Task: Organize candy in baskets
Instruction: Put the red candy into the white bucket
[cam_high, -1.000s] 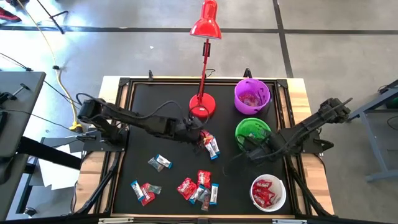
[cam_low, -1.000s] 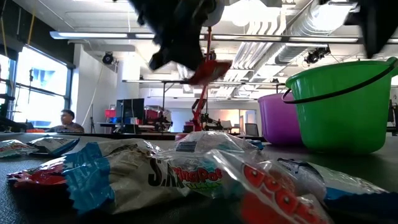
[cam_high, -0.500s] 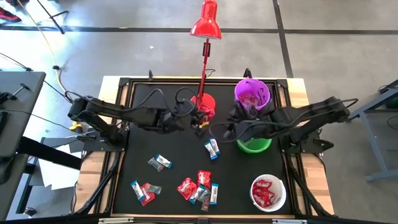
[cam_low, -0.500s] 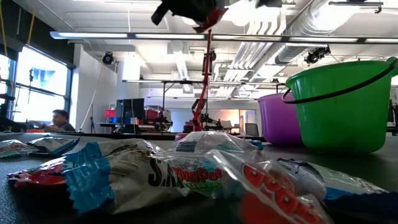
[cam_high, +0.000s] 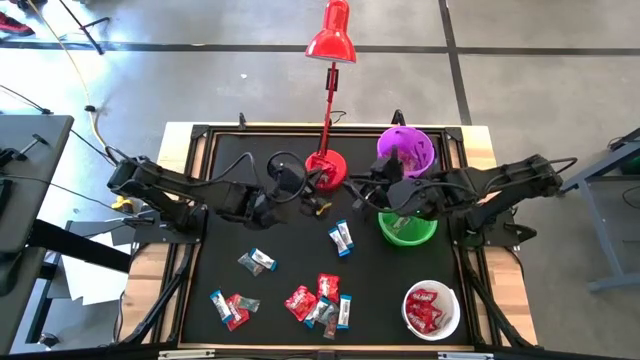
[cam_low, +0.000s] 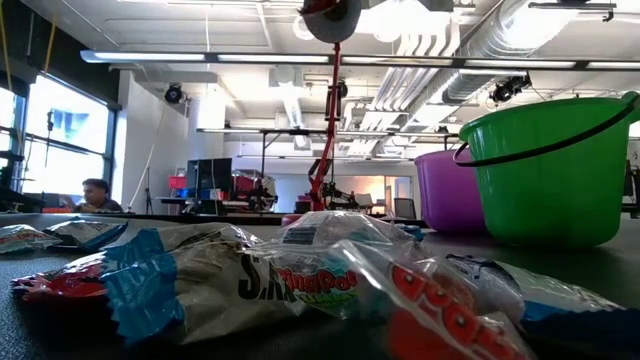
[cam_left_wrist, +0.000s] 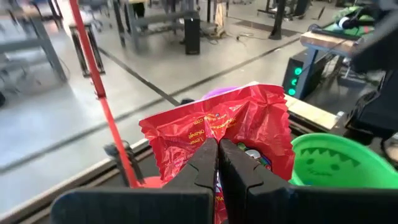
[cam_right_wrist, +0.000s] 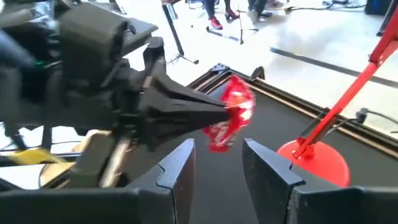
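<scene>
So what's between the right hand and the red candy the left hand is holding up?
Nothing. In the right wrist view the open right hand faces the red candy pinched in the shut left hand, with only air between and bare black table below.

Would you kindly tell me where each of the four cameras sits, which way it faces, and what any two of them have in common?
High view: overhead, looking straight down on the table; both arms show.
Low view: at table-top height, facing the room across candy; only a bit of an arm at the top edge.
Left wrist view: on the left arm, looking past the left end effector shut on a red candy packet.
Right wrist view: on the right arm, looking past the open right end effector at that packet.
Shared: both wrist views show the red packet and the red lamp.
</scene>
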